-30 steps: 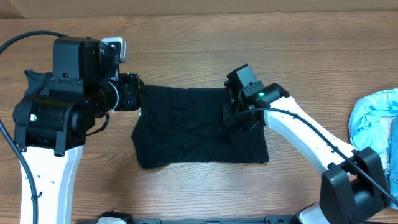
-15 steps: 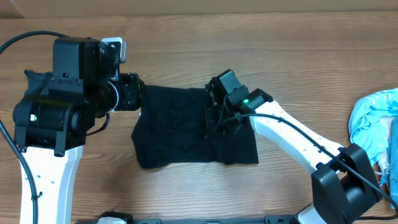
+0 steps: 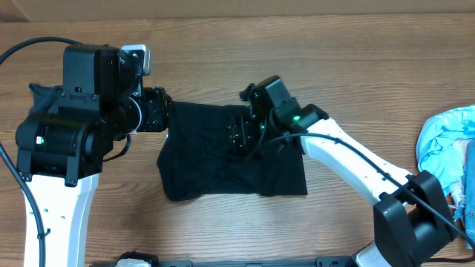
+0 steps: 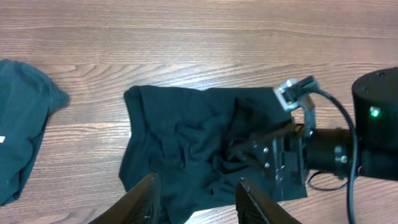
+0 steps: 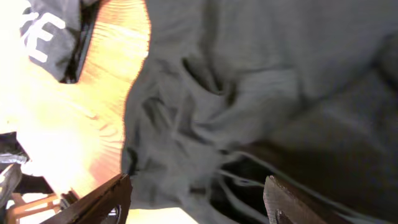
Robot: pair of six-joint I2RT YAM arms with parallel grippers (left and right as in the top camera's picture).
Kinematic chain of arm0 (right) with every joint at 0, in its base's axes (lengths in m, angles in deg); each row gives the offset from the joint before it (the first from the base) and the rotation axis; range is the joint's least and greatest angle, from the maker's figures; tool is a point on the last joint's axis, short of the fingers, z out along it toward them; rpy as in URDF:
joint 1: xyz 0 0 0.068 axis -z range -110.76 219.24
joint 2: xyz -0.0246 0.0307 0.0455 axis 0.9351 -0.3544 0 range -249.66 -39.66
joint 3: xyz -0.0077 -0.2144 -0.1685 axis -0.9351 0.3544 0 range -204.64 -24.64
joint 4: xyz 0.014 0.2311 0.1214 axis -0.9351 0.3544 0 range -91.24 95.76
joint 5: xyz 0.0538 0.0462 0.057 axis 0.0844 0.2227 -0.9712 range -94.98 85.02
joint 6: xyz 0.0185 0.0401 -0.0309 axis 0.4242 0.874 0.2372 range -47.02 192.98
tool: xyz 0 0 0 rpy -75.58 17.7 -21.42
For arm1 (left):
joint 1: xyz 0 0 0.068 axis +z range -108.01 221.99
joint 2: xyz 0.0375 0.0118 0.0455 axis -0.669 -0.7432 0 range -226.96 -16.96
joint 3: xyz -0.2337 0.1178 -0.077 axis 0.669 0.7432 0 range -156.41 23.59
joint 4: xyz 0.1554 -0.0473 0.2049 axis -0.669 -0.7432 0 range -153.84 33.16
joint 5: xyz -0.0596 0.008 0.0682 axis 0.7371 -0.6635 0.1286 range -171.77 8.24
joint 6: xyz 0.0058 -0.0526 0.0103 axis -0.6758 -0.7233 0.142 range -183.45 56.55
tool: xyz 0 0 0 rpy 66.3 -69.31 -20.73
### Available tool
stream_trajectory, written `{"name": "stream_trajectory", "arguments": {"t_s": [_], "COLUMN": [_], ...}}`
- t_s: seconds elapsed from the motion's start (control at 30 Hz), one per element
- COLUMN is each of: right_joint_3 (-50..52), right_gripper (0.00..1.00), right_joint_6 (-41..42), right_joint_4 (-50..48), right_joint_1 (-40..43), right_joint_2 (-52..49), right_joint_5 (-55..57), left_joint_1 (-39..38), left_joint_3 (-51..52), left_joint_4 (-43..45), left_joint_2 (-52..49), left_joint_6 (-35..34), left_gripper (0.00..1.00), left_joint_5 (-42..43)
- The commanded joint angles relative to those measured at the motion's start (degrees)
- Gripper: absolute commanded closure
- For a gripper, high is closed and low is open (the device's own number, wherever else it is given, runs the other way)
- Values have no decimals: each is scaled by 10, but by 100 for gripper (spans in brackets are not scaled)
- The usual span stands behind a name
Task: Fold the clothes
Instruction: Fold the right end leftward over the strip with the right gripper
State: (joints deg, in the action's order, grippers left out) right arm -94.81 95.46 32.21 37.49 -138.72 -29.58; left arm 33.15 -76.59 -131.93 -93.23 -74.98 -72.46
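The black T-shirt point(image 3: 215, 159) lies rumpled mid-frame on the wooden table point(image 3: 223, 44), its long axis running left to right in the overhead view. The right tool point(image 3: 239, 137) sits over its upper right part, fingers point(image 5: 112, 198) spread wide above creased cloth, with no hold visible. The left tool point(image 4: 199, 202) is open and empty. A light blue garment point(image 3: 449, 144) shows only overhead, at far right. A dark shirt point(image 5: 46, 31) shows its white letters only in the right wrist view.
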Motion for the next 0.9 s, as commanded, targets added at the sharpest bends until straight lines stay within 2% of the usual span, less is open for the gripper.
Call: {"name": "stream_trajectory", "arguments": {"t_s": [0.0,0.03,0.07,0.13,0.3,0.4,0.5,0.57,0.63,0.77,0.83,0.87], "right_joint_3": [-24,-24,-22,-20,-9,-9,-16,-39,-70,-93,-86,-74], "right_gripper": [52,78,96,96,96,96,96,96,96,96,96,96], "right_joint_6": [-16,-16,-17,-17,-16,-3,3,17,15,-42,-80,-80], "right_joint_4": [61,94,120,136,115,26,-146,-183,-118,135,243,259], "right_joint_1": [76,111,146,179,161,125,103,105,123,169,165,153], "right_joint_2": [10,10,7,-18,-110,-137,-136,-131,-118,-98,-101,-102], "right_joint_5": [17,21,21,21,-7,-65,-173,-214,-202,-166,-108,-84], "left_joint_1": [3,3,3,3,3,3,3,3,3,3,3,3], "left_joint_3": [-16,-16,-16,-16,-16,-16,-16,-16,-16,-16,-16,-16], "left_joint_4": [1,1,3,14,17,17,17,17,18,19,21,25], "left_joint_2": [8,8,8,8,8,8,8,8,8,8,8,8], "left_joint_6": [12,12,12,12,13,12,12,12,12,13,13,12], "left_gripper": [56,56,55,55,52,52,52,52,52,51,51,51], "left_joint_5": [8,8,8,8,8,8,8,8,6,-2,-9,-9]}}
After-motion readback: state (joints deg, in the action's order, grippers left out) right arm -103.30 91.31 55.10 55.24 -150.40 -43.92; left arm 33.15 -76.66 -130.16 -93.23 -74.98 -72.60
